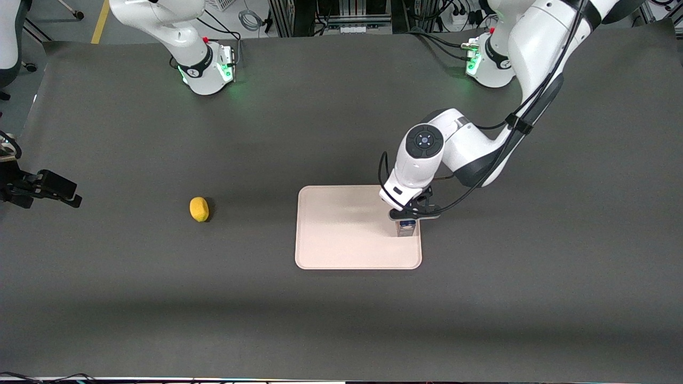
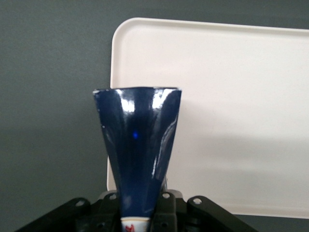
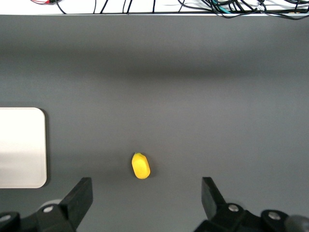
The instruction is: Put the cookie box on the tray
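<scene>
Front view shows the working arm bent down over the tray [image 1: 341,234], which lies a little right of the middle of the frame on the dark grey table [image 1: 341,320]. The claw [image 1: 408,217] points downward at the tray's edge toward the working arm's end of the table, about midway along that edge. Under the black claw body a small piece of the cookie box [image 1: 407,228] can be seen, dark blue with a pale patch, standing upright over the tray surface just inside the rim. From this view I cannot tell if the box already touches the tray or hangs slightly above it.

In the left wrist view the cookie box [image 2: 137,154] comes out from the claw [image 2: 137,215] as a glossy dark-blue shape, and its end near the claw shows a bit of white with a red mark. The claw is closed on the box and grips it at that narrow end. The pale tray [image 2: 231,96] is seen past the box, with one rounded corner visible against the grey table.

A small yellow rounded lump [image 1: 199,208] lies on the table in the left half of the front view, well apart from the tray, toward the parked arm's end. The right wrist view shows the same lump [image 3: 140,166] and one part of the tray [image 3: 21,145] at the left edge of its frame.
</scene>
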Robot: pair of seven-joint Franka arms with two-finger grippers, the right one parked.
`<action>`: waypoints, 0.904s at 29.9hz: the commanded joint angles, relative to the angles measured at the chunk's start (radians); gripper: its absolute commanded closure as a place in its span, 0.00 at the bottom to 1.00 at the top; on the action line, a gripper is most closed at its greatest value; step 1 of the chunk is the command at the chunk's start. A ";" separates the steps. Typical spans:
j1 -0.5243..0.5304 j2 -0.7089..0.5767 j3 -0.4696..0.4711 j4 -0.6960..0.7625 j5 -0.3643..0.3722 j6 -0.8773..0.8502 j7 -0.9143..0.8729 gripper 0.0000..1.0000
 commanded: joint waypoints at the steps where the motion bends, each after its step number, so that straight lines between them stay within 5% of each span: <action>1: -0.028 0.056 -0.002 0.034 0.091 0.012 -0.106 0.78; 27: -0.028 0.112 0.004 0.070 0.114 0.020 0.050 0.78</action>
